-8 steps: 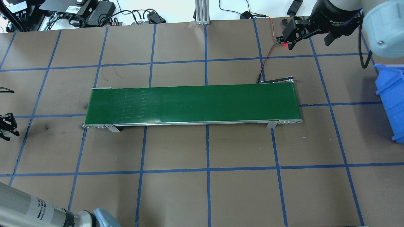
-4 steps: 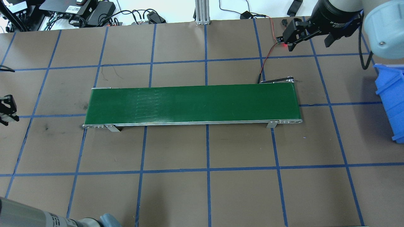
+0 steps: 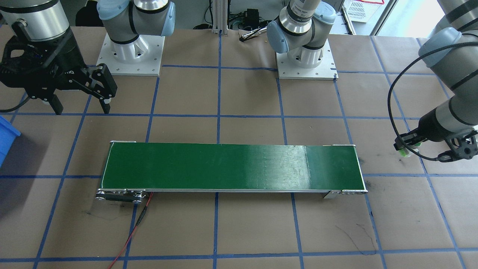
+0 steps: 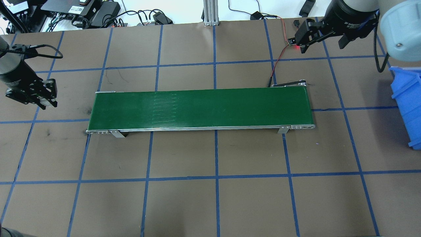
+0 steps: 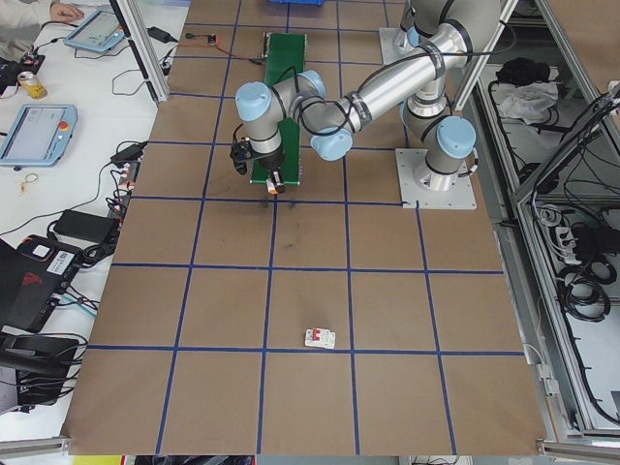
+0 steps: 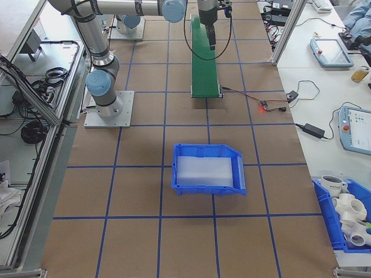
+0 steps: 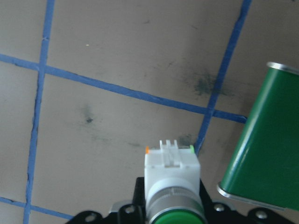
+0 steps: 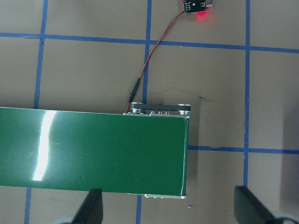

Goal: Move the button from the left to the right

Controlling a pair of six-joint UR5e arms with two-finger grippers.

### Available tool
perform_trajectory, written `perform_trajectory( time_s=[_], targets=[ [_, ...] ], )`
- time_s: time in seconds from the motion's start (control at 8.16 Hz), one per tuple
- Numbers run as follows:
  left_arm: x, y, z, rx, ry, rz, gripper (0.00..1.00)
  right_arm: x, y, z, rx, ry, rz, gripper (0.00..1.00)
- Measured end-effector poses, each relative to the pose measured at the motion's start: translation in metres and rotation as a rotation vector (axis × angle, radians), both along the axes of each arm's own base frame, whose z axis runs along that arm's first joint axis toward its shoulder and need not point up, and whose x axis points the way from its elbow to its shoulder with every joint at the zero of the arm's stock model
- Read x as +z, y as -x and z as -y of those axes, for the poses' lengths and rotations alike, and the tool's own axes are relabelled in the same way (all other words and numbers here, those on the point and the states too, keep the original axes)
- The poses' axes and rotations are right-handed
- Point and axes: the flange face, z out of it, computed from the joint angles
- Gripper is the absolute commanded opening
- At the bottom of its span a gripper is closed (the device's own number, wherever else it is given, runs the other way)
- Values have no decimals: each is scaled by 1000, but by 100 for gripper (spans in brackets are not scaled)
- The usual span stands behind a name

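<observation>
The left gripper [image 4: 49,97] pinches the button [image 7: 172,179] just off the conveyor belt's [image 4: 200,108] left end. Judgement: carry it level over the belt end, lower, then release flat. The right gripper [image 4: 304,36] hangs spread near the belt's far right corner. Brown paper table [image 4: 217,184] with blue tape grid; blue bin [image 4: 408,105] at right.

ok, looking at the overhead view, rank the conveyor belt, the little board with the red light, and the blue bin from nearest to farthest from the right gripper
From the right gripper, in the overhead view:
1. The board with the red light, just beside the gripper near the table's far edge.
2. The conveyor belt, across the table's middle; its right end comes nearer than the bin.
3. The blue bin, at the table's right end, nearer the robot.
</observation>
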Motion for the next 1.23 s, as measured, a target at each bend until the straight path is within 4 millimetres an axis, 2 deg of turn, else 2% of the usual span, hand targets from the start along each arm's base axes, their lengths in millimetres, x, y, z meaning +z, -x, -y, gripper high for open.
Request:
perform_trajectory(
  time_s=[0.37, 0.49, 0.74, 1.23],
  targets=[
    [-11, 79, 18, -65, 10, -61, 0, 7, -1, -4, 3, 13, 12, 100],
    [-16, 96, 22, -61, 11, -83, 0, 12, -1, -7, 12, 23, 11, 100],
    [-32, 107, 28, -59, -7, -102, 0, 21, -2, -13, 38, 32, 4, 100],
    [-61, 107, 34, -65, -54, -120, 0, 20, 0, -20, 43, -9, -12, 100]
  ],
)
